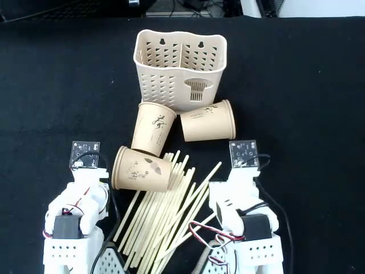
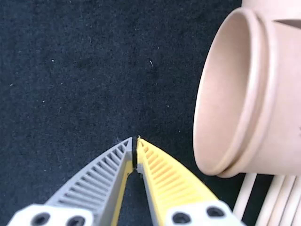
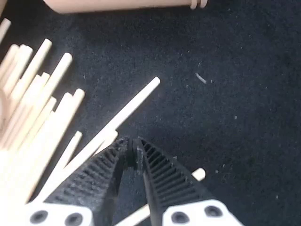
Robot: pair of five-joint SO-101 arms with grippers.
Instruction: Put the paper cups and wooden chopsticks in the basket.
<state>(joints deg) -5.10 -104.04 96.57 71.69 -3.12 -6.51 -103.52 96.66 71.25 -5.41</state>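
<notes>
Cloth [image 1: 308, 85], black and matte, covers the whole table. On it stands the beige perforated plastic basket [image 1: 179, 68], upright, with two compartments that look empty.

Three tan paper cups lie on their sides on the arms' side of the basket. One printed paper cup [image 1: 153, 129] lies with its rim at the basket's foot. A second cup [image 1: 208, 120] lies just beside it, roughly parallel to the basket's front wall. The third cup [image 1: 142, 169] lies farthest from the basket, touching the first and resting over the tips of the pale wooden chopsticks [image 1: 165, 211]. These fan out in a loose heap away from the basket, between the two arms.

The left gripper [image 2: 136, 141] is closed on nothing, just beside the third cup's open mouth [image 2: 225, 94]. The right gripper [image 3: 133, 143] is also closed and empty, low over one stray chopstick [image 3: 127, 107] at the heap's edge.

No object is in the basket yet, so I judge the first pick is at hand, most likely the third cup. The left gripper should open wide, slip one finger inside the rim and one outside, then pinch lightly, since the paper wall will crush. The cup may roll and drag the sticks under it, so a straight, slow lift seems wise.
</notes>
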